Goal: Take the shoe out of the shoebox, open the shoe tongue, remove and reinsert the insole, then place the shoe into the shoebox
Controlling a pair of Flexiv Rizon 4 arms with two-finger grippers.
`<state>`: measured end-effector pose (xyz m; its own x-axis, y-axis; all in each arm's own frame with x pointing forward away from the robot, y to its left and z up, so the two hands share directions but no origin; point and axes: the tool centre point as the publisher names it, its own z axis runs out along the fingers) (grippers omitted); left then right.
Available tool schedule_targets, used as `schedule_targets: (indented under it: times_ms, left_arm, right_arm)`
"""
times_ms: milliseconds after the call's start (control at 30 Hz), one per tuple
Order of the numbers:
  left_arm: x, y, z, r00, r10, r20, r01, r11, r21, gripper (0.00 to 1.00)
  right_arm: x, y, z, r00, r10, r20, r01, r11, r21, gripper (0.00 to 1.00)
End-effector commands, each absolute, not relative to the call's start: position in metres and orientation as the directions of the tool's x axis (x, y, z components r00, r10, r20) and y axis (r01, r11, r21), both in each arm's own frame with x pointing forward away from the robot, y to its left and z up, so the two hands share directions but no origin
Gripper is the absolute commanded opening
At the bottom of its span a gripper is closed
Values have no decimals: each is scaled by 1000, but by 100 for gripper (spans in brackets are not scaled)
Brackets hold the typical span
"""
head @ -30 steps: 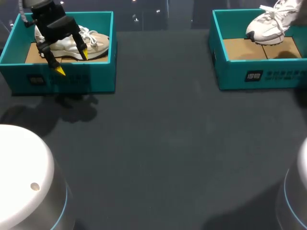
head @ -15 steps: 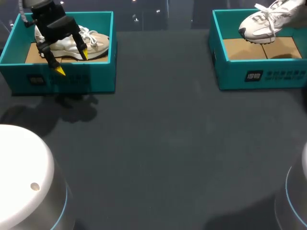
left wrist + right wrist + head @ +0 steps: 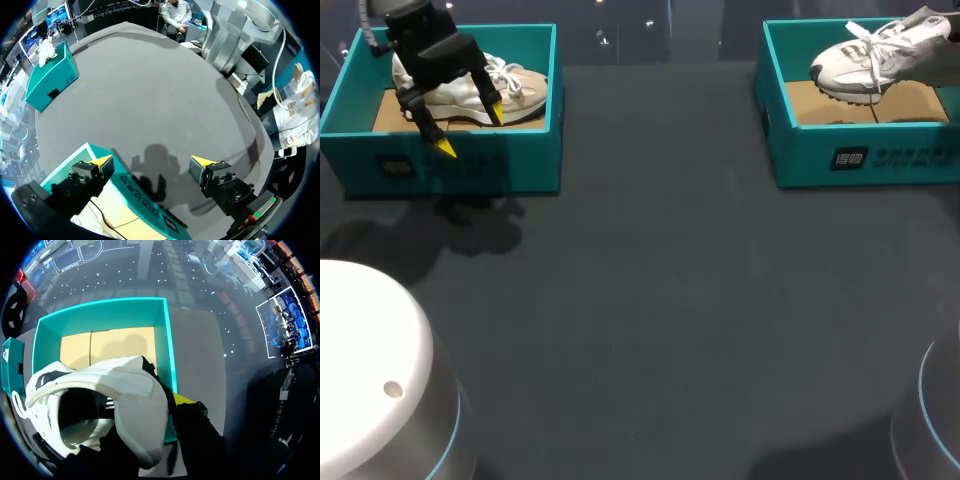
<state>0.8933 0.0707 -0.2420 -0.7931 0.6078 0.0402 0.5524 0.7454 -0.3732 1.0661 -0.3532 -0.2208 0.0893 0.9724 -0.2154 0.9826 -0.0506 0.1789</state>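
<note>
We are gripping the white shoe (image 3: 865, 62) by its heel in our right gripper (image 3: 170, 406) above the teal shoebox (image 3: 860, 155) at the far right of the dark grey table (image 3: 670, 300), our left gripper (image 3: 470, 131) hovering spread open over a 2nd shoebox (image 3: 470, 165) containing a beige shoe (image 3: 520, 90).

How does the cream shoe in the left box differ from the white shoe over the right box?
The cream shoe lies flat inside the left shoebox; the white shoe hangs tilted above the right shoebox, clear of its floor. The white shoe is clamped in the jaws of the right gripper; the cream shoe is untouched, with the left gripper open above its box's front wall. Both are laced sneakers, each with a teal box.
</note>
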Motion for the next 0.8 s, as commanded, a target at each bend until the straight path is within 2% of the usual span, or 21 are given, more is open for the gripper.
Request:
schedule_targets:
  times_ms: [33,533,800]
  left_arm:
    - [893,71,-242,-793,608,41,553,746,-371,100]
    - [893,71,-242,-793,608,41,553,746,-371,100]
    - [893,71,-242,-793,608,41,553,746,-371,100]
  right_arm:
    - [1056,-347,-222,113,964,-240,977,-65,201,0]
    - [1050,-348,-230,126,969,-213,973,-78,218,0]
    - [1034,-347,-266,208,952,-227,967,-165,194,0]
